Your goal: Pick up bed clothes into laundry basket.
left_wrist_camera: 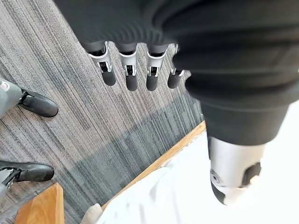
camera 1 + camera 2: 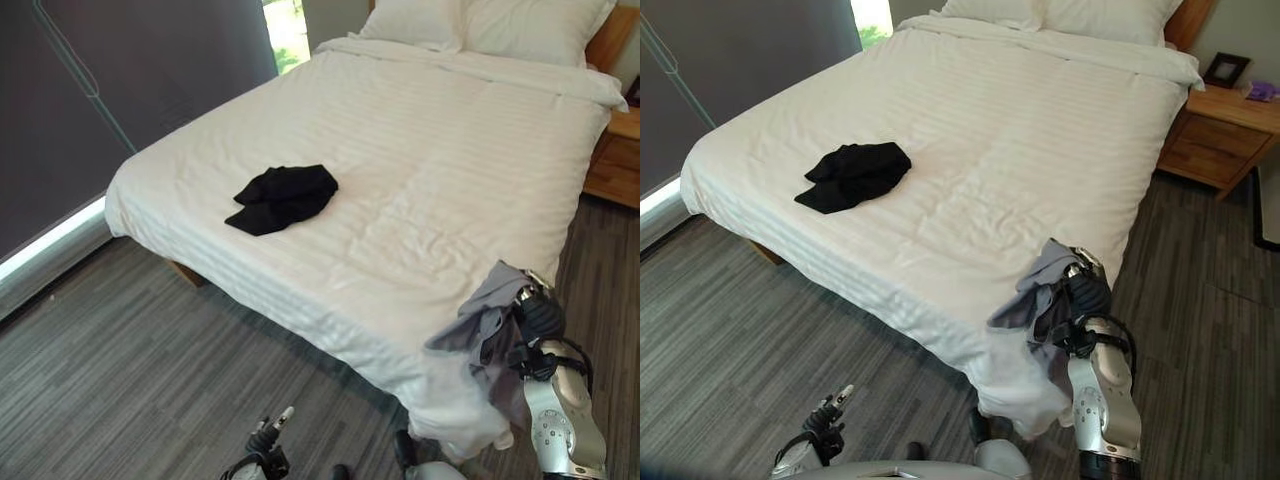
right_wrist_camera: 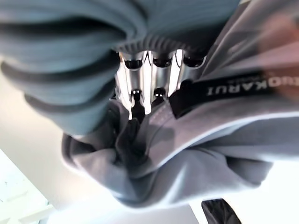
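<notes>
Right wrist view: your right hand has its fingers curled into the grey garment, held bunched at the near corner of the bed; left hand hangs low over the floor, fingers straight, empty. Step in hand looks like the carry-off; next you need the basket, then the black garment farther up the bed.

Left hand, fingers relaxed, hangs over grey floor beside white bedding.
</notes>
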